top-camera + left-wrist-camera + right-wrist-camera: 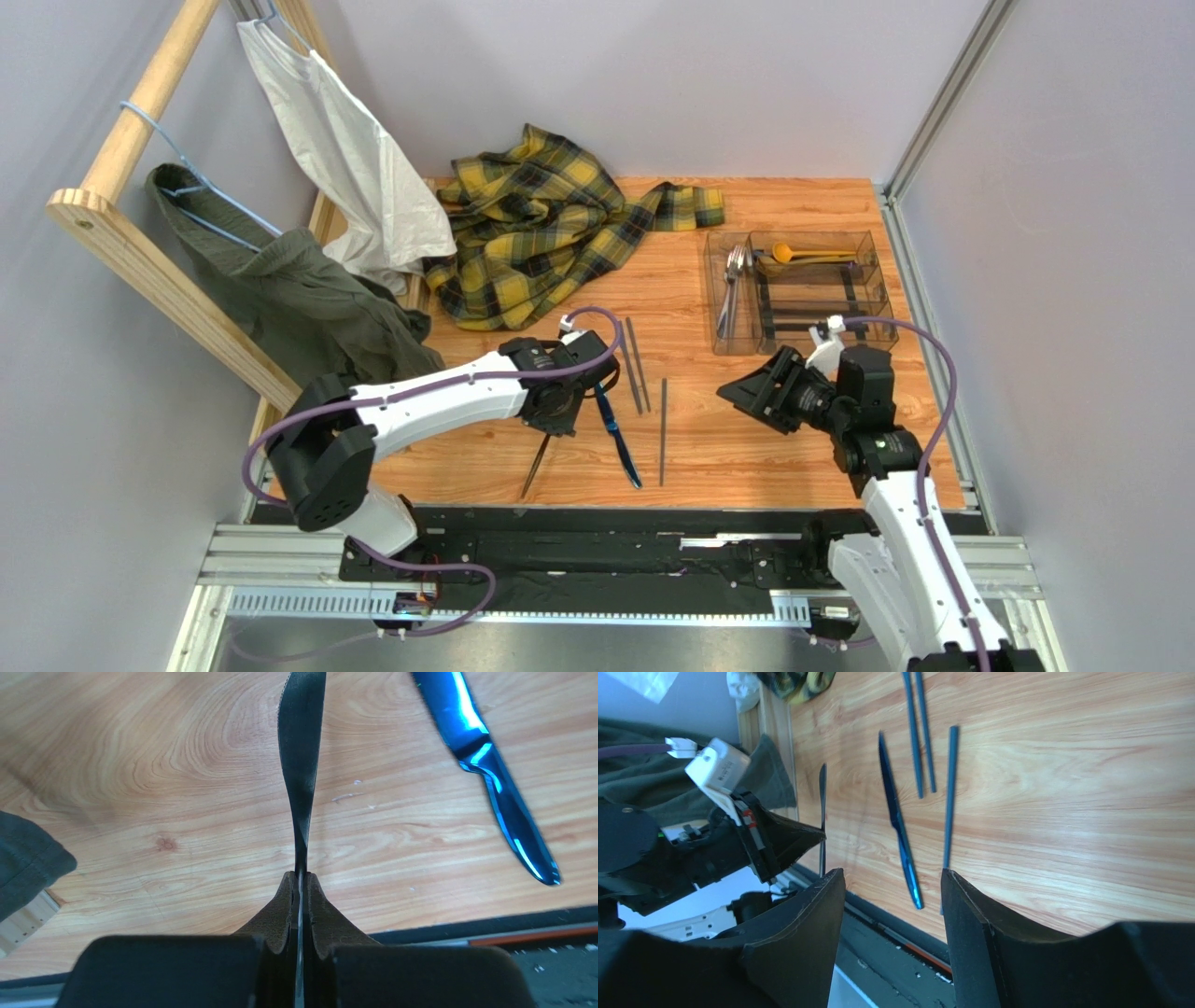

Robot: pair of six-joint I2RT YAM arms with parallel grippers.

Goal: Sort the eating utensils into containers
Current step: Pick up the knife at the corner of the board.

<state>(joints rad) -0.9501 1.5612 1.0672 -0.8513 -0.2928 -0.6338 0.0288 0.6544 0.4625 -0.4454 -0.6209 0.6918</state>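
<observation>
My left gripper is shut on a dark grey knife, whose handle points toward the table's near edge. In the left wrist view the gripper pinches the knife edge-on. An iridescent blue knife lies just right of it and also shows in the left wrist view. Two dark sticks and a third lie further right. My right gripper is open and empty, above the table in front of the clear tray. The tray holds silver cutlery and a gold spoon.
A yellow plaid cloth lies at the back centre. A wooden rack with a green garment and a white one stands at the left. A black rail runs along the near edge.
</observation>
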